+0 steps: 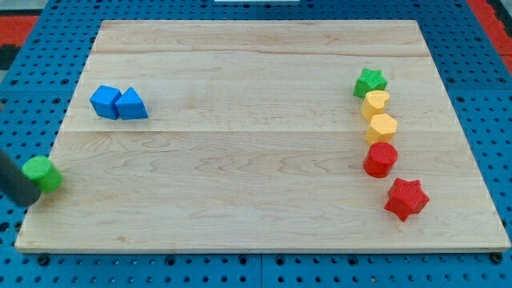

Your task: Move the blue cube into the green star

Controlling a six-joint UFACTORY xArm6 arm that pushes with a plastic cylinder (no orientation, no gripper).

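A: Layout?
B: Wooden counter (256,200) on blue pegboard (24,88). Blue cube (105,102) at 10 o'clock, touching a blue wedge-like block (132,105) on its 3 o'clock side.
A: Target?
B: Green star (370,82) at 2 o'clock, well apart from the cube. Below it, a column: two yellow blocks (375,103) (382,128), red cylinder-ish block (380,159), red star (406,198).
A: Pincer?
B: None fitted, just the rod. My tip (30,200) at 8 o'clock, against a green block (42,173).
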